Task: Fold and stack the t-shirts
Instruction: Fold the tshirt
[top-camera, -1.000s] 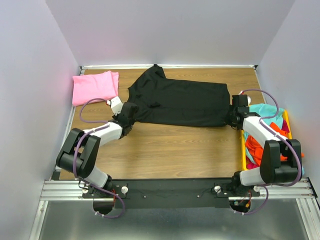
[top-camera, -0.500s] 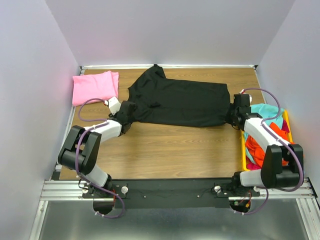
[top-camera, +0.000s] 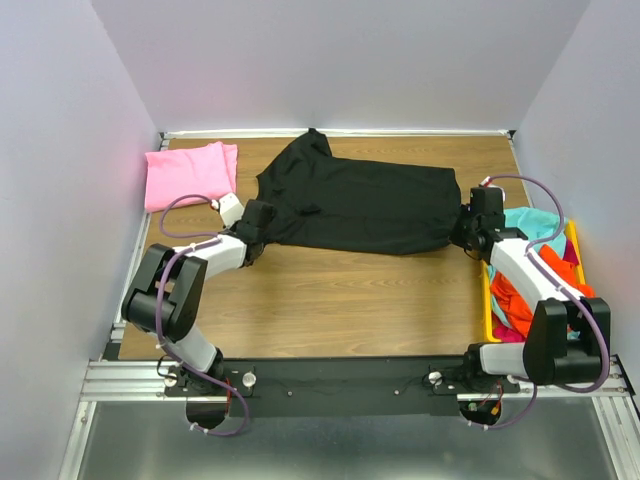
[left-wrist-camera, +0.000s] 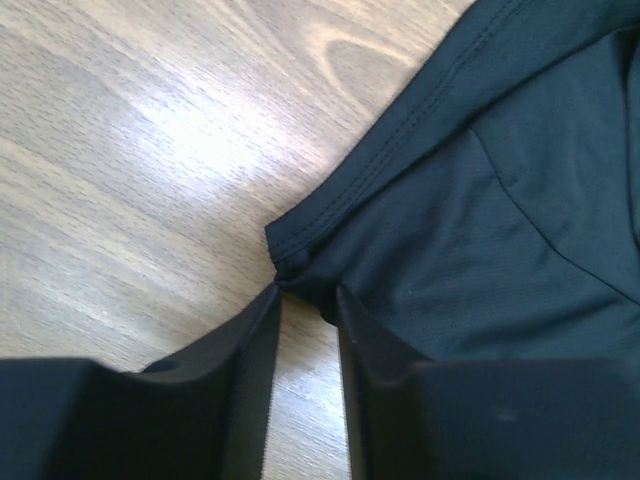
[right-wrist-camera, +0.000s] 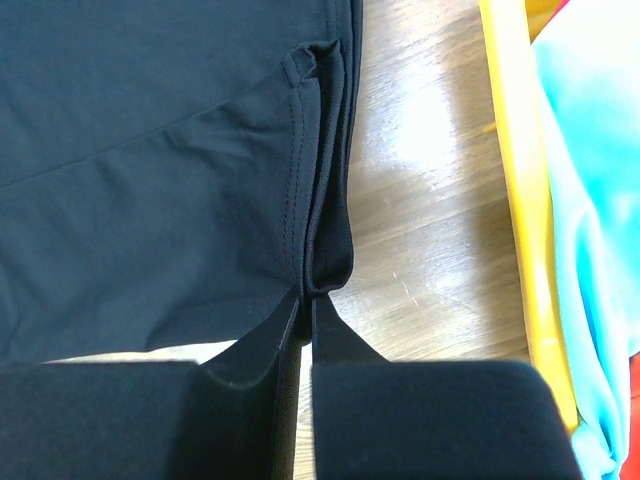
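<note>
a folded pink t-shirt (top-camera: 190, 173) lies in the far left corner of the counter (top-camera: 340, 300). its left edge is close to the left wall, and a thin strip of bare wood separates it from the black t-shirt (top-camera: 350, 205). the left fingers (top-camera: 262, 218) sit at the black t-shirt's near left corner, beside the sleeve. they stand a little apart with wood showing between them, and the hemmed corner lies right at their tips, not clamped. the black t-shirt is spread flat and sideways across the far half of the counter, one sleeve pointing at the back wall and nearly reaching the far edge. in front of it, between the two arms, a wide stretch of wood lies open down to the near edge. at the shirt's right end the right fingers (top-camera: 468, 226) are pressed together, pinching a doubled fold of the hem. a narrow band of counter lies between that hem and the yellow bin (top-camera: 487, 290), which stands along the right edge by the right wall. in the bin are a teal shirt (top-camera: 530, 222) at the far end, an orange shirt (top-camera: 515, 295) in the middle and a magenta shirt (top-camera: 508, 330) nearer, all crumpled together, with the right arm reaching over them.
</note>
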